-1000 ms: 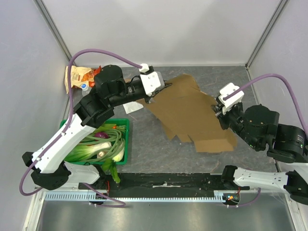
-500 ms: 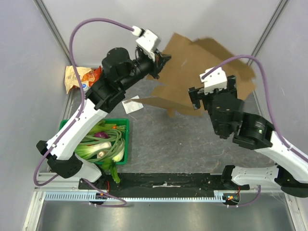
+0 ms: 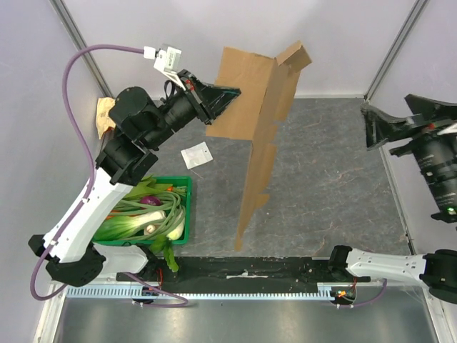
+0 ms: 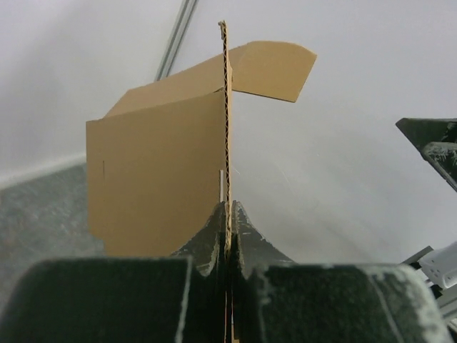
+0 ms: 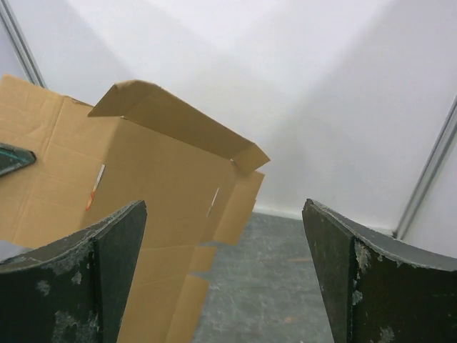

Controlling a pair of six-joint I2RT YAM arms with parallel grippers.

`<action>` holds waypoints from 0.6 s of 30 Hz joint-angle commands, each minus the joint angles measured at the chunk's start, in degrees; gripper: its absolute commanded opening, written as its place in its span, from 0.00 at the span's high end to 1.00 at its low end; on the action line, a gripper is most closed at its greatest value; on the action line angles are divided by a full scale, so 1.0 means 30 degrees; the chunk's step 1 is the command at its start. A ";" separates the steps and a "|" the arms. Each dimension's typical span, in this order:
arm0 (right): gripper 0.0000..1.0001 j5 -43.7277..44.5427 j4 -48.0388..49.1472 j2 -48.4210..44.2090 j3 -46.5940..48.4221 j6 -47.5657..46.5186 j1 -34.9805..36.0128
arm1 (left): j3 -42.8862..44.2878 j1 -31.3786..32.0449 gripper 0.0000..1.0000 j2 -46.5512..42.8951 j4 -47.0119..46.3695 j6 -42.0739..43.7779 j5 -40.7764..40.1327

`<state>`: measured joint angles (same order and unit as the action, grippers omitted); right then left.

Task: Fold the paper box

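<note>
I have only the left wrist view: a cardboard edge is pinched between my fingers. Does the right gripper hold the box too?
Observer: No. The right gripper stands wide open, apart from the paper box, holding nothing.
Operator: How does the box hang?
Observer: In the top view it hangs down from the left gripper as one long sheet.
Operator: What lies below the left arm?
Observer: A green crate full of vegetables sits on the table there.
</note>
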<state>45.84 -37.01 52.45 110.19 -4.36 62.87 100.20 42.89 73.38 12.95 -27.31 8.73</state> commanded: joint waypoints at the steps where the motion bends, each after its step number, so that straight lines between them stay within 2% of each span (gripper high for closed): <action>1: 0.02 0.0069 -0.2075 0.1998 -0.1686 -0.0742 0.0049 | -0.3131 -0.1751 0.98 -0.0758 -0.2818 -0.3959 0.2498; 5: 0.04 0.0334 -0.1988 0.3519 -0.2715 -0.0803 0.0019 | -0.7431 -0.4244 0.98 -0.2104 -0.6477 -0.5660 0.5638; 8: 0.05 -0.1038 -0.0997 0.4166 -0.3885 -0.0977 -0.0680 | -0.9165 -0.6004 0.98 -0.2604 -0.5930 -0.4789 0.7223; 9: 0.06 -0.1681 -0.0731 0.4342 -0.4179 -0.0891 -0.1177 | -0.9462 -0.6355 0.98 -0.2635 -0.5058 -0.3130 0.7458; 12: 0.10 -0.6477 0.0586 0.4812 -0.5526 -0.0685 -0.4162 | -0.9875 -0.6708 0.98 -0.2198 -0.2858 -0.0138 0.7460; 14: 0.10 -0.9231 0.2458 0.4930 -0.7398 -0.1151 -0.5865 | -1.0545 -0.6798 0.98 -0.2109 -0.2763 0.0633 0.8162; 16: 0.10 -0.9801 0.3369 0.5134 -0.8657 -0.1943 -0.7295 | -1.0812 -0.6827 0.98 -0.2020 -0.2939 0.1892 0.8630; 18: 0.08 -1.2924 0.3929 0.5603 -0.8985 -0.2266 -0.8820 | -1.0960 -0.6856 0.98 -0.1904 -0.2794 0.3264 0.8691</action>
<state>24.01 -34.04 68.99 85.30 -7.73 42.94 67.88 22.74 68.62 5.06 -28.86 29.80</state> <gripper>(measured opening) 0.904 0.036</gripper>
